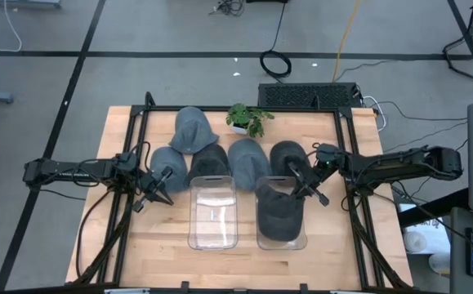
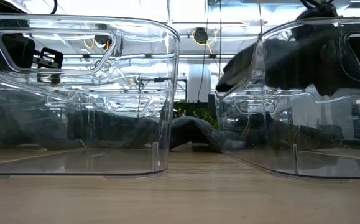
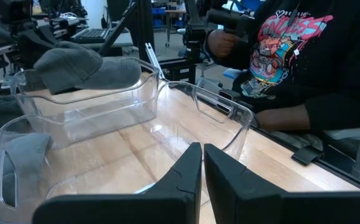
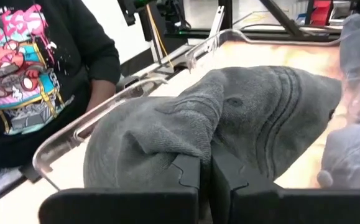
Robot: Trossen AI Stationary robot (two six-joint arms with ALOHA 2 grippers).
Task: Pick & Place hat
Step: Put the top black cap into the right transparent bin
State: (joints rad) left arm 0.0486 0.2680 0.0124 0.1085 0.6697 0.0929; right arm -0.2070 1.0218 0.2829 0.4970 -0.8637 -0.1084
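Between the right gripper's (image 4: 204,171) fingers sits a fold of the dark grey hat (image 1: 280,214), pinched tight, jaws fully closed on the fabric. Hat body hangs ahead of and below the fingertips, held up over the right clear bin (image 1: 302,238); most of the crown looks inside already, brim side bunched up toward the fingers.

Left gripper (image 3: 201,163) is parked just short of the left clear bin (image 1: 212,237), fingers nearly touching, nothing between them. That bin looks bare from above. Left wrist view shows the bin wall right in front of the fingertips and a person in a dark printed sweatshirt (image 3: 304,50) seated beyond the table edge.

Behind the bins, four more hats in a loose cluster: light grey hat (image 1: 192,129), another grey one (image 1: 167,162), dark one (image 1: 209,162), blue-grey one (image 1: 247,158), plus a dark cap (image 1: 286,155) right beside the right wrist. Small plant (image 1: 247,118) at the back edge of the table (image 1: 122,245).

My read: step is the release into the right bin. To do it cleanly:
- drop the fingers further past the rim before opening, so the fold falls inside and not over the wall
- open wide in one go; knit fabric tends to snag on the pads
- lift straight up, not back, since the dark cap sits close behind the wrist and could get dragged

Risk: brim catches on the rim and the hat hangs half out.
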